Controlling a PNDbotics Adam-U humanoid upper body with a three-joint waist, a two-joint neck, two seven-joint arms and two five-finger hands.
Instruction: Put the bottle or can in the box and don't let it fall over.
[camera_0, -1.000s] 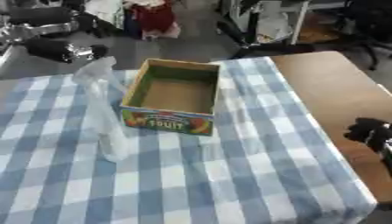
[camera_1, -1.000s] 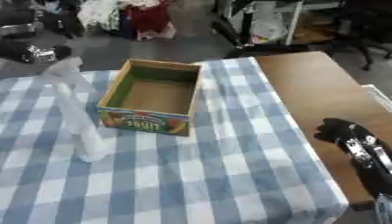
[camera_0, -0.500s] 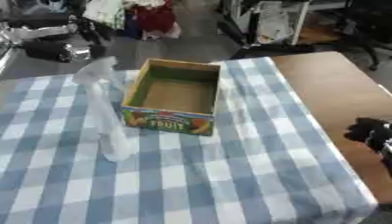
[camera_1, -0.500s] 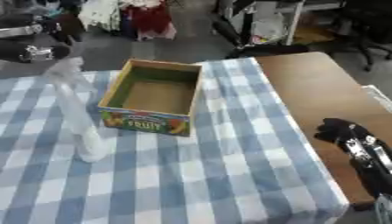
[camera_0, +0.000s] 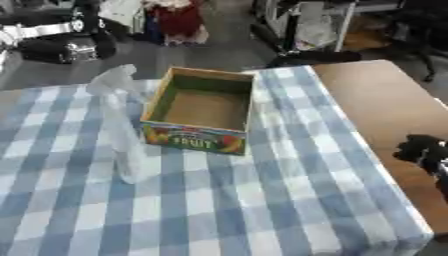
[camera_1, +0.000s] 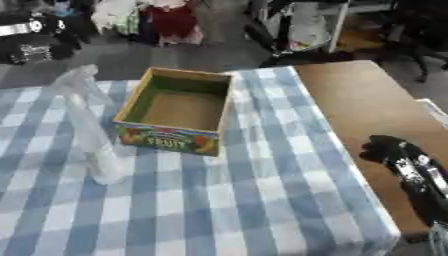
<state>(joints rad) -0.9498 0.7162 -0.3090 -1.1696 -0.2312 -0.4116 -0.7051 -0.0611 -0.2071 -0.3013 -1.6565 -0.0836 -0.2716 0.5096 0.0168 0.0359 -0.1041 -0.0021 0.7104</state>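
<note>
At lower right the right hand (camera_1: 404, 159) is seen, its fingers too unclear to judge. Left of centre, on the checked desk (camera_0: 262, 200), the clear bottle (camera_0: 122, 125) stands upright beside the empty box (camera_0: 203, 110); it is judged light, slippery and tippy, best gripped mid-body. At upper left the left hand (camera_0: 61, 42) is glimpsed, state unclear.

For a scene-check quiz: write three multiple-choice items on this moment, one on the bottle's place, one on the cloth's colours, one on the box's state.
1. Where does the clear bottle stand?
A. inside the box
B. on the cloth, left of the box
C. on the bare wood

2. The tablecloth is checked in:
A. blue and white
B. red and white
C. green and yellow

3. The fruit box is:
A. closed
B. tipped over
C. open and empty

Answers: B, it stands upright beside the box's left wall; A, blue and white squares; C, its bare bottom shows. The right hand waits at the right edge.
</note>
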